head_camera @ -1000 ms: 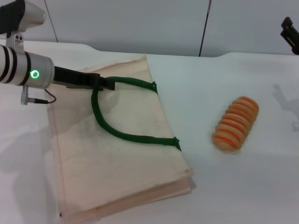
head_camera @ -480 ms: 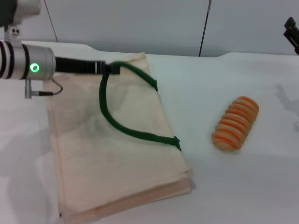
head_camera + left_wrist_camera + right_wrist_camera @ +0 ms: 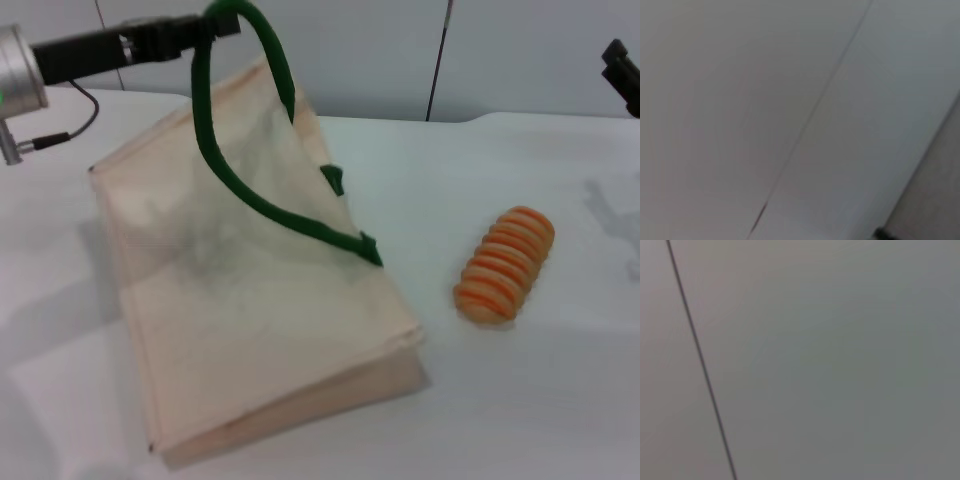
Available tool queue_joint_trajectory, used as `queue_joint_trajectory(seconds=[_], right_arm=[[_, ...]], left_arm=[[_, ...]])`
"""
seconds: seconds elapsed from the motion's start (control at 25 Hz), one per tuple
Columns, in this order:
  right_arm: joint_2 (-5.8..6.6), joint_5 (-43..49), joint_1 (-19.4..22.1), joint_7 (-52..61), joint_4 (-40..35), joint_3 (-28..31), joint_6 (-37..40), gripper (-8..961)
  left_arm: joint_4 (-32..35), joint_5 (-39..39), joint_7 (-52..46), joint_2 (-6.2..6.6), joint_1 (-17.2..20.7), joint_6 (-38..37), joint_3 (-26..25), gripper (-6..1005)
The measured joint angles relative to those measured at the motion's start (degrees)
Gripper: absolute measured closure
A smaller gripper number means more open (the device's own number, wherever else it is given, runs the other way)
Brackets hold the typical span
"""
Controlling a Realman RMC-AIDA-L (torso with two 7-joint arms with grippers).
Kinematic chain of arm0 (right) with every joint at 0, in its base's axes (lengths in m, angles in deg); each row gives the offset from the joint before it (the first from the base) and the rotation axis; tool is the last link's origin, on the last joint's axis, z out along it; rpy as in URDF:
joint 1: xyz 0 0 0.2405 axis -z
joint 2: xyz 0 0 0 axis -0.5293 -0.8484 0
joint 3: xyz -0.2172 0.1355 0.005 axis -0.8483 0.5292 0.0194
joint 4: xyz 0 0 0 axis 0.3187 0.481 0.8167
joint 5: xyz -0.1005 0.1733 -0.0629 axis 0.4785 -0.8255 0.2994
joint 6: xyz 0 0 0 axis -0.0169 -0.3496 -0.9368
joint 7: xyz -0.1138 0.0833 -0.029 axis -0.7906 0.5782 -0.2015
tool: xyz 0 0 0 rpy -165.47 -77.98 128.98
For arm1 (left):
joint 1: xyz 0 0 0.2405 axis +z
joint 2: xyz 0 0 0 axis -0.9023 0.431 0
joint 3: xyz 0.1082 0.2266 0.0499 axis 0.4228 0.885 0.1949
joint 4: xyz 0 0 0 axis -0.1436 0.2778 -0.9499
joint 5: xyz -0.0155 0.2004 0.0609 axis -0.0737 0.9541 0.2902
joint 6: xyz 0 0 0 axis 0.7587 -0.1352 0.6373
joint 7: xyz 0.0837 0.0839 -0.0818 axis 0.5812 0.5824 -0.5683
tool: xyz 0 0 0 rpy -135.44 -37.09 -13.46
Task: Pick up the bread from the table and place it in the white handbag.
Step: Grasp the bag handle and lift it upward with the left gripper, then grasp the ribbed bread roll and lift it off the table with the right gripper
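Note:
The white handbag lies on the white table at the left in the head view. My left gripper is shut on the bag's dark green handle and holds it high, so the bag's upper side is pulled up into a tent. The bread, tan-orange with darker stripes, lies on the table to the right of the bag, apart from it. My right gripper is at the far right edge, high above the table and away from the bread. Both wrist views show only grey wall.
A grey wall panel with a dark vertical seam runs behind the table. The table's back edge lies just beyond the bag and bread.
My left gripper has risen with the green handle in it, lifting the bag's top side off the table. The bread and the right arm have not moved.

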Motion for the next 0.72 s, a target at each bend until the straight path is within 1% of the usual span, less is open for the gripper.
queue_joint_trajectory(seconds=[0.2, 0.36, 0.48, 0.6, 0.72], right_arm=[[0.06, 4.04, 0.05, 4.6, -1.91, -0.04, 0.05, 65], [0.12, 7.17, -0.1, 7.29, -3.05, -0.05, 0.91, 64], [0.18, 10.01, -0.31, 11.11, -4.0, -0.05, 1.88, 64], [0.31, 15.89, -0.29, 19.49, -7.07, -0.26, 3.11, 64], [0.65, 26.21, -0.04, 32.19, -13.39, -1.39, 4.18, 63]], left_arm=[[-0.37, -5.08, 3.89, 0.39, 0.83, -8.51, 0.0, 858], [-0.09, -6.45, 4.03, 1.15, 0.89, -11.28, 0.0, 858], [-0.2, -6.59, 3.72, 1.29, 1.24, -11.68, 0.0, 858], [-0.34, -6.47, 3.17, 1.58, 1.93, -12.01, -0.01, 858], [-0.41, -5.48, 2.32, 1.73, 2.47, -12.19, 0.0, 858]])
